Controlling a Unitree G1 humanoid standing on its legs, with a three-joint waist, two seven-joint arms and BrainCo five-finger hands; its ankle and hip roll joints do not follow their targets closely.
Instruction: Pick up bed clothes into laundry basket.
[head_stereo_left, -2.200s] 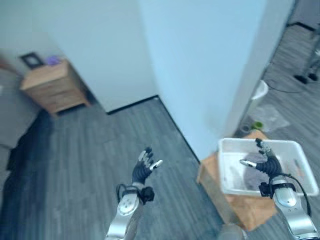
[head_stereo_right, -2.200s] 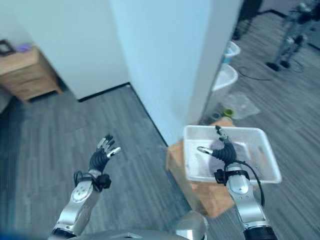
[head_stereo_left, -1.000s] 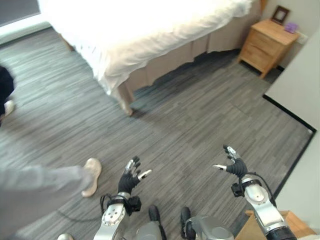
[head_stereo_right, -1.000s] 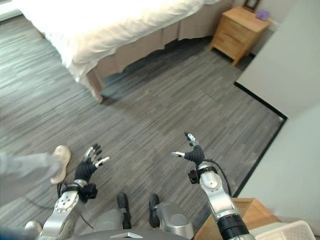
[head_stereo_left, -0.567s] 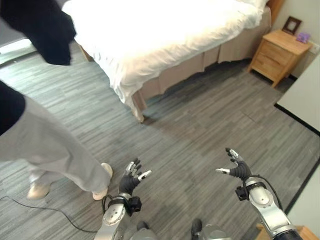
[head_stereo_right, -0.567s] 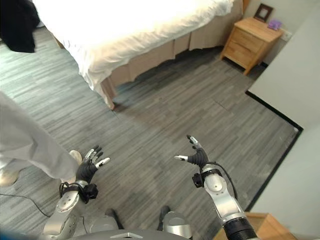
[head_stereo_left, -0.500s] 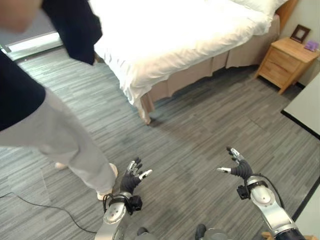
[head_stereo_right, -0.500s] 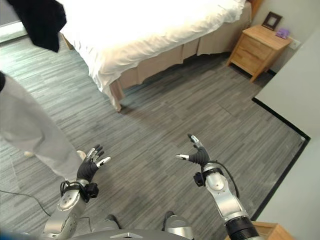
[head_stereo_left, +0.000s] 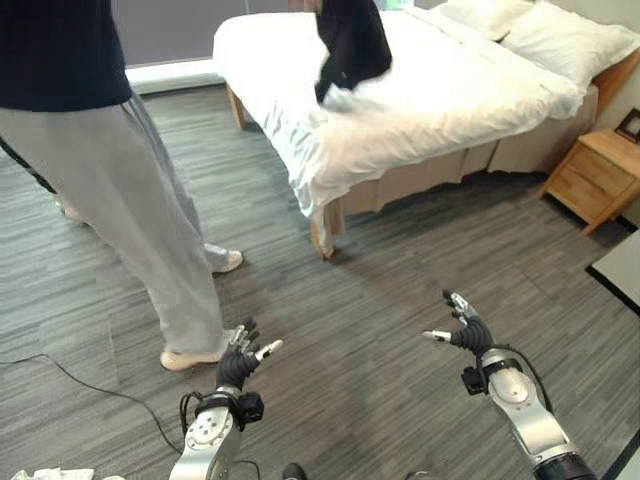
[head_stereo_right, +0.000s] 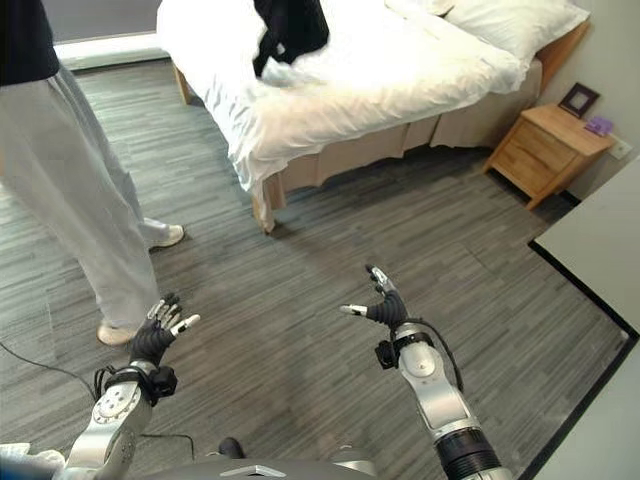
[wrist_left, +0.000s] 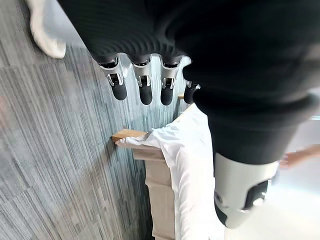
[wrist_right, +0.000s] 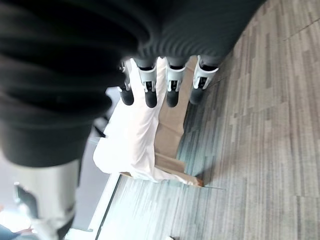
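Dark garment (head_stereo_left: 352, 42) hangs from a person's grip over bed (head_stereo_left: 450, 95) near its foot edge, well ahead of both hands. Left hand (head_stereo_left: 240, 366) & right hand (head_stereo_left: 468, 335) released, empty; right sits nearer bed

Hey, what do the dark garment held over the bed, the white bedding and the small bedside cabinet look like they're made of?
Dark garment: soft matte fabric, judging by its limp drape; exact cloth unclear.
White bedding: smooth woven cloth, probably cotton, creased and hanging over the bed's edge.
Bedside cabinet: light wood or wood veneer, satin finish, with visible drawer fronts.
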